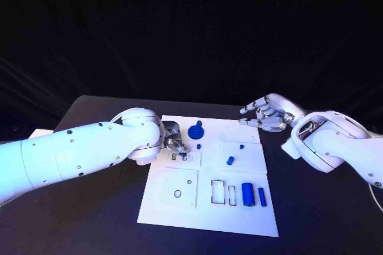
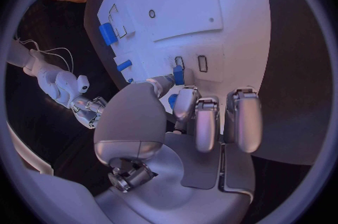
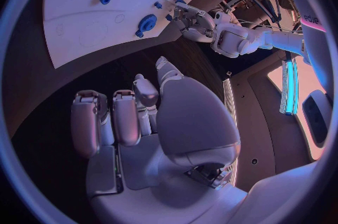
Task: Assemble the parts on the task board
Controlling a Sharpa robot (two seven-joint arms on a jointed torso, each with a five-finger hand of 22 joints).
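The white task board (image 1: 209,211) lies in the middle of the black table. My left hand (image 1: 175,143) is low over the board's upper left part and pinches a small blue part (image 2: 178,75) between thumb and a finger, just beside two small slots (image 2: 202,63). A blue gear (image 1: 196,133) sits close to that hand, also seen as the gear (image 3: 146,22). A blue peg (image 1: 229,160) stands mid-board. A blue cylinder (image 1: 248,194) and a thin blue bar (image 1: 262,196) lie lower right. My right hand (image 1: 267,114) hovers off the board's upper right corner, fingers apart, holding nothing.
Empty outlined recesses (image 1: 218,191) and a square plate with a hole (image 1: 178,193) mark the board's lower half. Black table (image 1: 319,211) lies bare on both sides of the board. My left forearm (image 1: 72,155) crosses the table's left side.
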